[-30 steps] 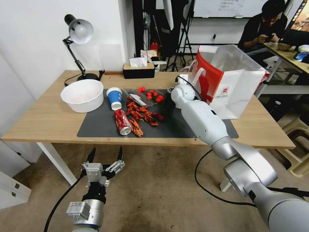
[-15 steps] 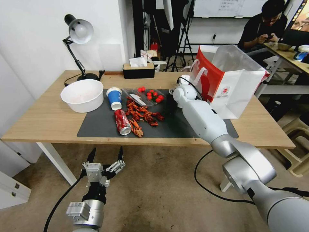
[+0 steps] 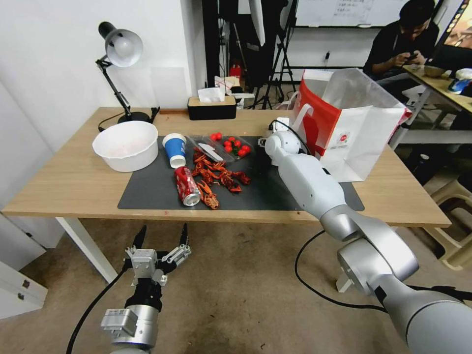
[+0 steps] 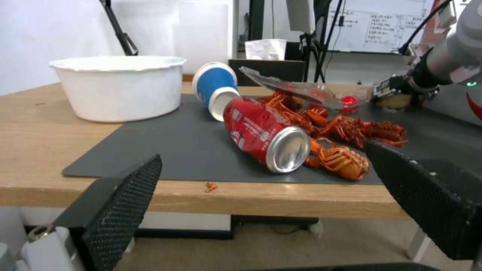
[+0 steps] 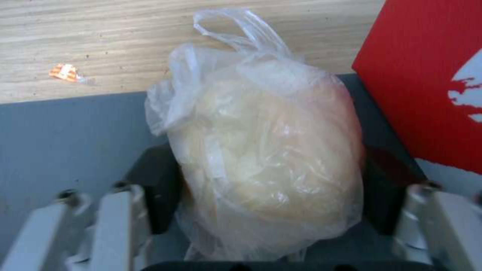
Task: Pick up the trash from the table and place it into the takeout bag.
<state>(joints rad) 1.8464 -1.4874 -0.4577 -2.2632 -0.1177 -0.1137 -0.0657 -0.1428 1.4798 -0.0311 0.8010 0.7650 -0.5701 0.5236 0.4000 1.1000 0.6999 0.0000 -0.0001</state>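
My right gripper (image 5: 266, 210) is closing on the small clear plastic bag (image 5: 261, 150), its dark fingers (image 5: 156, 188) at the bag's sides, the pale crumpled contents bulging between them and the knotted handles sticking out toward the wood; the bag rests on the dark grey mat (image 5: 65, 135) near its far edge, right beside the red side panel of the takeout bag (image 5: 432, 75). From my head I see that same arm stretched across the table (image 3: 69, 182), wrist close to the takeout bag (image 3: 354, 123), which stands upright and open at the mat's (image 3: 152, 189) right end. On the mat the red soda can (image 3: 187, 185) lies on its side near the front edge, its silver top toward me, touching a heap of red crayfish shells (image 3: 216, 177). Just behind it the blue paper cup (image 3: 175, 150) rests, and beside that a clear plastic tray (image 3: 221, 145) holds small red tomatoes. A white bowl (image 3: 127, 145) sits at the mat's left edge, half on bare wood. A desk lamp (image 3: 118, 59) and a tissue box (image 3: 212, 105) stand at the table's far side. My left gripper (image 3: 161, 236) is held in front of the table's front edge, over the floor, its fingers (image 4: 120, 203) spread wide with nothing between them
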